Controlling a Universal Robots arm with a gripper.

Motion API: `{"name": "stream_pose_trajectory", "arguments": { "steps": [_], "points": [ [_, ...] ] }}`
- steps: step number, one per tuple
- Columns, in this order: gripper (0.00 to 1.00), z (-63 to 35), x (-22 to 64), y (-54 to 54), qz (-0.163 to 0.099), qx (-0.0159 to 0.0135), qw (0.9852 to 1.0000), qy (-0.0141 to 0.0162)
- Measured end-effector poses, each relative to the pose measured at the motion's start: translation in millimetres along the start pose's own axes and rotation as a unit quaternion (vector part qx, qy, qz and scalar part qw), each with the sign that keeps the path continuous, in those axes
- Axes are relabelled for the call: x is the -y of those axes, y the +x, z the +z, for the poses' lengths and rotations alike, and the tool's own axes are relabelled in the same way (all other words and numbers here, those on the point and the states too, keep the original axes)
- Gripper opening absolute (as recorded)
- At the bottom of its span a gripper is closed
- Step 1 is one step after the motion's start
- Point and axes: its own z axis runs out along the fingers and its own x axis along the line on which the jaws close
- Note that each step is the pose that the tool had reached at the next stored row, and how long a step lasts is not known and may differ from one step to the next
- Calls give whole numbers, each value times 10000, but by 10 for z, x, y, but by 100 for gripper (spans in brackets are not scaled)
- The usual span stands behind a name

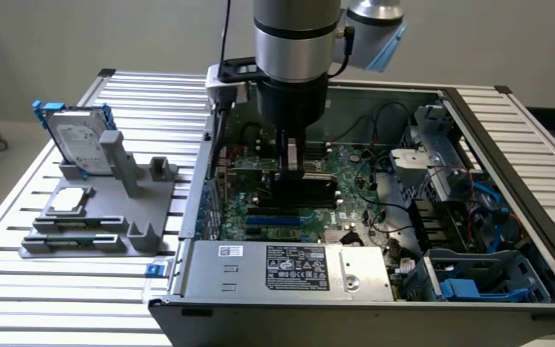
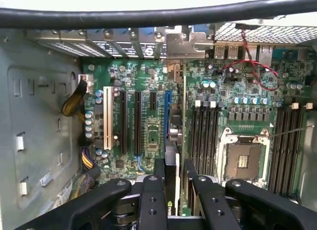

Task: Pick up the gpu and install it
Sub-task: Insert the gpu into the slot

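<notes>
The end effector (image 1: 294, 168) is clenched on the gpu (image 1: 312, 192), holding it upright on its thin edge inside the open metal case (image 1: 509, 137), right over the green motherboard (image 1: 360, 196). In the wrist view the two black fingers (image 2: 159, 166) pinch the card edge-on, so the gpu (image 2: 174, 150) reads as a narrow black-and-green strip running up to its silver stamped end bracket (image 2: 186, 44) at the case's back wall. It sits just beside a blue slot (image 2: 167, 109); whether it's actually seated can't be told. Off to the exterior view's left, on the ribbed aluminium surface (image 1: 133, 94), a grey plastic fixture (image 1: 113, 217) carries a silver hard drive (image 1: 77, 141) with a blue frame and a small square chip (image 1: 70, 202).
</notes>
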Motion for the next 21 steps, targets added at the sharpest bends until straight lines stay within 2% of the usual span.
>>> {"name": "stream_pose_trajectory", "arguments": {
  "steps": [5, 6, 13, 21],
  "points": [
    [26, 13, -3, 30, 22, 107, 9999, 32],
    [26, 19, -8, 30, 36, 117, 9999, 44],
    [26, 36, -80, 40, 41, 116, 9999, 53],
    [26, 65, -90, 71, 76, 115, 9999, 57]
  ]
}}
